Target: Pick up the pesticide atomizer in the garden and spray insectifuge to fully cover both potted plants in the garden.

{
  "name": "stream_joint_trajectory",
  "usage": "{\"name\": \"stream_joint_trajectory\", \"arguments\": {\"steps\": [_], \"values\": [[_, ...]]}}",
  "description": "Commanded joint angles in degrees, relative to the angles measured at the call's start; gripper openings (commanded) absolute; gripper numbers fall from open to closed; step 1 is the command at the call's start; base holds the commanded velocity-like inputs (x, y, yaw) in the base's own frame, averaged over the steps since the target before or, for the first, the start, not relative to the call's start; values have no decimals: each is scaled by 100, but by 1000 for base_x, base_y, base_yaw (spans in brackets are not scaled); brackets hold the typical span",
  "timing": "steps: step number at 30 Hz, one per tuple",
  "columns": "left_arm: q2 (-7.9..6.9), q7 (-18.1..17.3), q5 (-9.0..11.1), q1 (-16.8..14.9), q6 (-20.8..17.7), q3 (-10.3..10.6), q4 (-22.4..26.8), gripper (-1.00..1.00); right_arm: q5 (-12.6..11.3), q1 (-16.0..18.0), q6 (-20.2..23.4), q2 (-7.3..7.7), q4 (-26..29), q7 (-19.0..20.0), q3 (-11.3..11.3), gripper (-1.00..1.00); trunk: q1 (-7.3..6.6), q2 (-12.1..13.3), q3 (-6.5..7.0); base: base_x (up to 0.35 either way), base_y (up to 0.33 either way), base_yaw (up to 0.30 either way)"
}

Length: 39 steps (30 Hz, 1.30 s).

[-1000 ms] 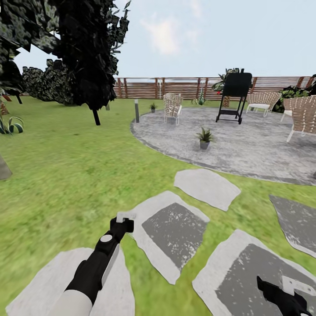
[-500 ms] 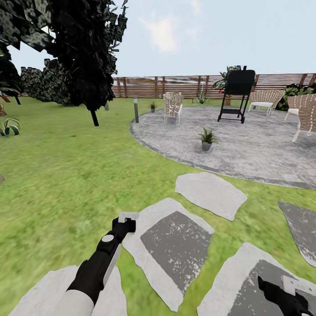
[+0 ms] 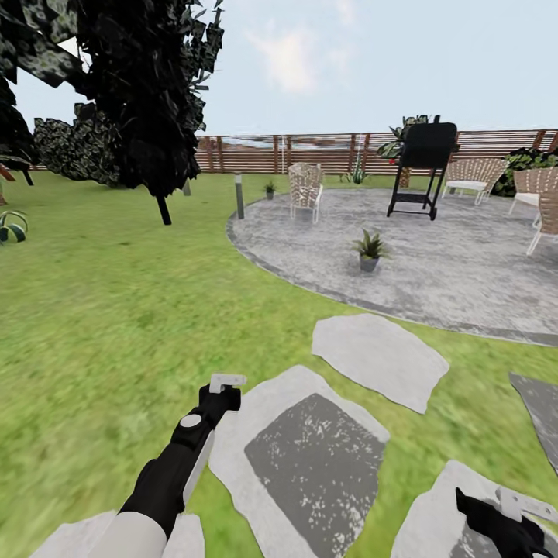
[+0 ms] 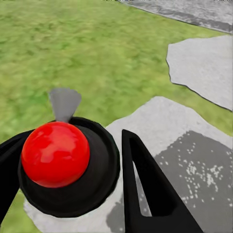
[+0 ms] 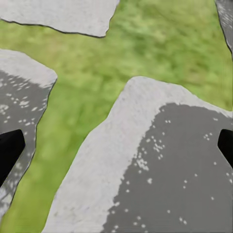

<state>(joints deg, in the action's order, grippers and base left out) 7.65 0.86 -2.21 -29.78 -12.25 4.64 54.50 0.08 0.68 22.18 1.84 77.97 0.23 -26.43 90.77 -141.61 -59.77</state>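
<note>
In the left wrist view the pesticide atomizer [image 4: 63,162], a black round body with a red ball top and a grey nozzle, sits between the black fingers [image 4: 145,189] of my left gripper [image 4: 70,138], which is shut on it. The head view has that left gripper [image 3: 221,394] low over the grass at a stepping stone's edge. One potted plant [image 3: 369,252] stands on the grey paving ahead. A second potted plant [image 3: 270,188] stands far off by the fence. My right gripper [image 3: 504,519] is open at the lower right, holding nothing.
Pale stepping stones [image 3: 380,356] lead over the lawn to the round paving [image 3: 434,256]. A black grill [image 3: 422,167] and wicker chairs [image 3: 304,188] stand on it, with a short lamp post [image 3: 239,195] at its edge. A dark tree [image 3: 147,93] rises at left before the wooden fence [image 3: 256,155].
The whole picture has shifted: the stepping stones slide down and the paving draws nearer, so the camera has moved forward. Both arms keep their pose, the left still holding the atomizer.
</note>
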Motion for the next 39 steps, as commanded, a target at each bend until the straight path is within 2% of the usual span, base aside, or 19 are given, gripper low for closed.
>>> {"name": "stream_joint_trajectory", "arguments": {"steps": [1,17,23,39], "values": [[0,10,-25,-2,-32,5,9,-100,1,2,32,0,8,3,-2,100,2,-2,-6,337,0,0],[-6,2,-22,-2,-19,5,9,-100,-7,2,32,-5,5,33,19,100,2,-2,-6,337,0,0],[-6,0,111,6,-12,7,-24,-100,-43,0,32,-8,-1,45,24,100,2,-2,-6,337,0,0],[-9,10,117,7,-30,12,3,-100,-60,0,15,-35,-1,40,1,100,2,-2,-6,337,0,-38]]}}
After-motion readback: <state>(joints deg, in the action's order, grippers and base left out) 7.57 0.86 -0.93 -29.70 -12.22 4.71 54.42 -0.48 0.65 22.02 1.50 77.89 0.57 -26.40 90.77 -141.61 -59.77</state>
